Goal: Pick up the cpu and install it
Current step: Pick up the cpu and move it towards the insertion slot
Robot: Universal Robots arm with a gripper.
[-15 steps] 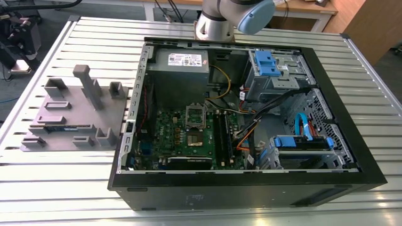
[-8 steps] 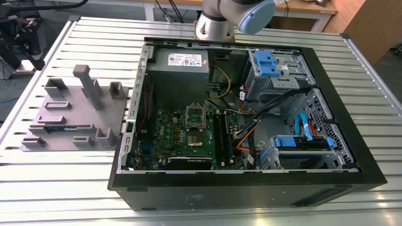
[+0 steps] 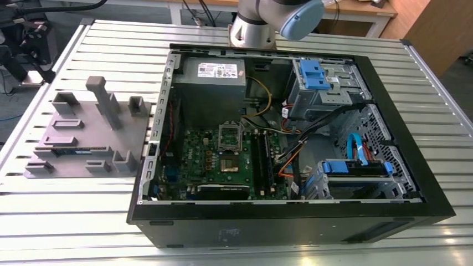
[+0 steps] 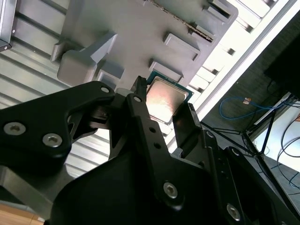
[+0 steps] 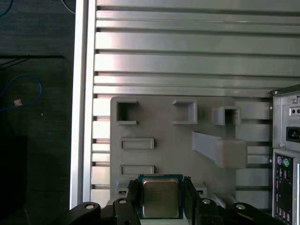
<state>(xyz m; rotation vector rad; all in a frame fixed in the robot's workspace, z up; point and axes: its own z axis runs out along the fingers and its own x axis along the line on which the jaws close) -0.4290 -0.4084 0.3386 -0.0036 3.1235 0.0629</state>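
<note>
Ribbed metal tabletop (image 5: 187,47). In both wrist views the black end effector (image 5: 161,183) is closed on the cpu (image 5: 161,199), one finger (image 5: 133,194) pressed on each of two opposite edges, silver top facing the camera. The cpu sits right between the fingertips, held over the gray parts tray (image 5: 154,112). Beyond the tray, bare tabletop slats. An open computer case (image 3: 296,221) stands beside the tray. In the exterior view its motherboard (image 3: 221,166) lies exposed, and part of the arm (image 3: 266,22) shows behind the case.
</note>
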